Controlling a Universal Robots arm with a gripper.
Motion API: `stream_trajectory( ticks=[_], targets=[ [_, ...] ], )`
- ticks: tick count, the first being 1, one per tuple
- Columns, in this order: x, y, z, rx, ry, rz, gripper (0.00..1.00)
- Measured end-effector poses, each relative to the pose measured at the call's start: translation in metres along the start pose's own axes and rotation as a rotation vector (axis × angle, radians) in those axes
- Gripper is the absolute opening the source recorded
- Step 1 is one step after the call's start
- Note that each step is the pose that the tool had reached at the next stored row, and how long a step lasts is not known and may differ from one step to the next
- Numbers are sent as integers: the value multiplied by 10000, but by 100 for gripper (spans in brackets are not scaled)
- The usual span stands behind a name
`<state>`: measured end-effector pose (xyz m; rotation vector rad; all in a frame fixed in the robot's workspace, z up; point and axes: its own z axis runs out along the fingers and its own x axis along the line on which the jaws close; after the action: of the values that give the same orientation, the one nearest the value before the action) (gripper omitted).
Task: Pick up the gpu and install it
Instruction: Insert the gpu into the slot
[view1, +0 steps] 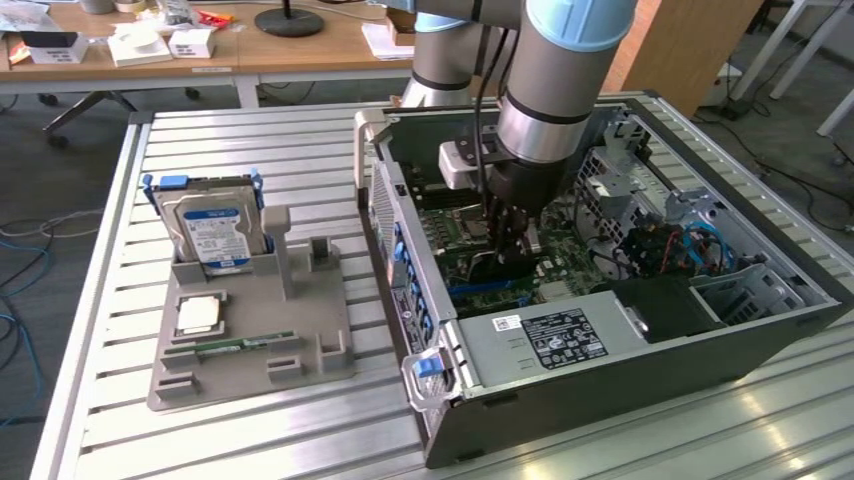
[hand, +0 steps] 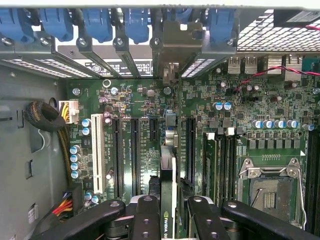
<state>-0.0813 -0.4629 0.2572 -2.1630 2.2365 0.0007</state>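
My gripper (hand: 171, 204) is shut on the gpu (hand: 168, 172), a thin dark card seen edge-on between the two black fingers (hand: 146, 212). The card's silver bracket (hand: 175, 47) stands against the rear slot openings of the open computer case (view1: 400, 270). The card runs along the green motherboard (hand: 140, 100), in line with the long black expansion slots. In the exterior view, my gripper (view1: 511, 245) reaches straight down into the case, with the gpu (view1: 503, 268) dark below it. Whether the card's lower edge sits in a slot is hidden.
A grey fixture (view1: 247, 340) on the slatted table holds a hard drive (view1: 214, 225), a processor chip (view1: 198, 315) and a memory stick (view1: 240, 347). Inside the case are the power supply (view1: 554, 335), a white slot (hand: 97, 152), the processor socket (hand: 270, 187) and cable bundles (hand: 47, 117).
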Motion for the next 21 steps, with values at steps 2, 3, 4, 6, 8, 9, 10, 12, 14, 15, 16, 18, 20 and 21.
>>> stream_trajectory(
  ticks=[2, 3, 4, 6, 8, 9, 10, 12, 14, 15, 16, 18, 20, 21],
  targets=[
    [0, 0, 1, 1, -2, 0, 26],
    [0, 0, 1, 1, -3, 0, 26],
    [0, 0, 1, 1, -3, 0, 26],
    [-1, 0, 9, 3, -7, 0, 26],
    [0, 0, 17, 1, -4, 0, 26],
    [0, 0, 21, 1, -3, 1, 26],
    [0, 0, 21, 0, -2, 0, 26],
    [0, 0, 21, 0, -1, 0, 26],
    [0, 0, 22, 0, -2, 0, 26],
    [0, 0, 22, 1, -3, 0, 26],
    [0, 0, 22, 1, -3, 0, 26],
    [0, 0, 22, 1, -4, -1, 26],
    [0, 1, 22, 2, -4, 0, 26],
    [-1, 1, 22, 1, -4, 0, 26]
  ],
)
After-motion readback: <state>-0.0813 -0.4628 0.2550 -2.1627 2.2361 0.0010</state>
